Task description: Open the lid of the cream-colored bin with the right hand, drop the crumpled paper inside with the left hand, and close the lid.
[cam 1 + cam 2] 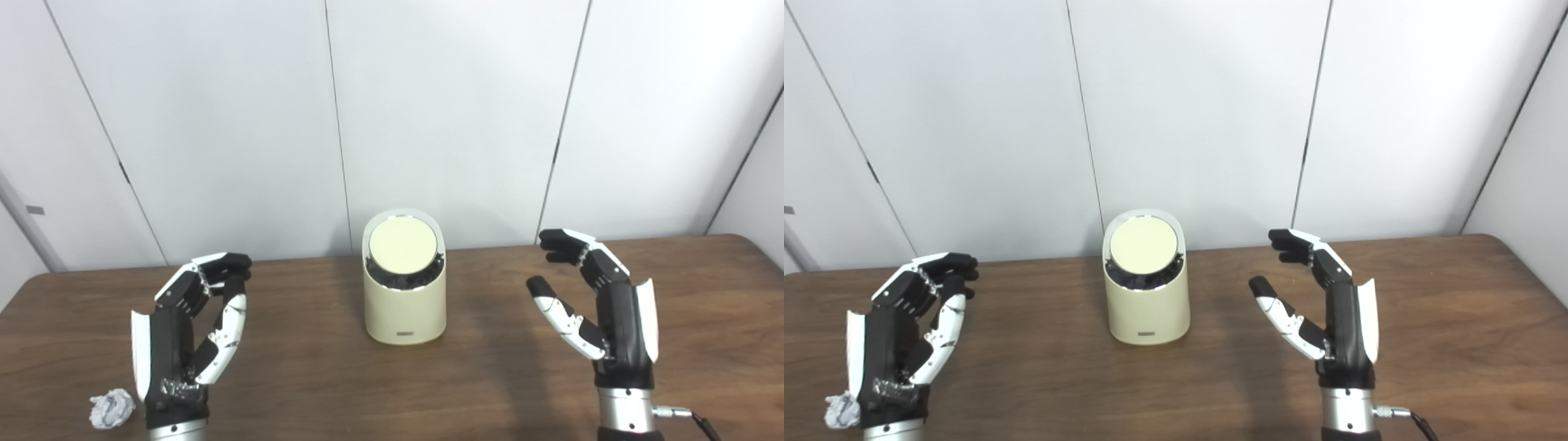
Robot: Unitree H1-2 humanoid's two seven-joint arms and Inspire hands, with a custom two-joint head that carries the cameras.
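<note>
Crumpled paper (111, 408) lies on the wooden table (306, 380) near its front edge, just left of the left hand (187, 331), which is raised, fingers curled toward the thumb, holding nothing. Farther back, centred, stands the cream-colored bin (404, 288) with its round lid (402, 245) closed. To its right, the right hand (597, 306) hovers open and empty.

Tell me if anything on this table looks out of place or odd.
Nothing looks damaged or spilled. The cream-colored bin stands upright with its lid shut. The crumpled paper lies loose on the table beside the left hand. That hand is half-closed and the right hand is open, both holding nothing.
</note>
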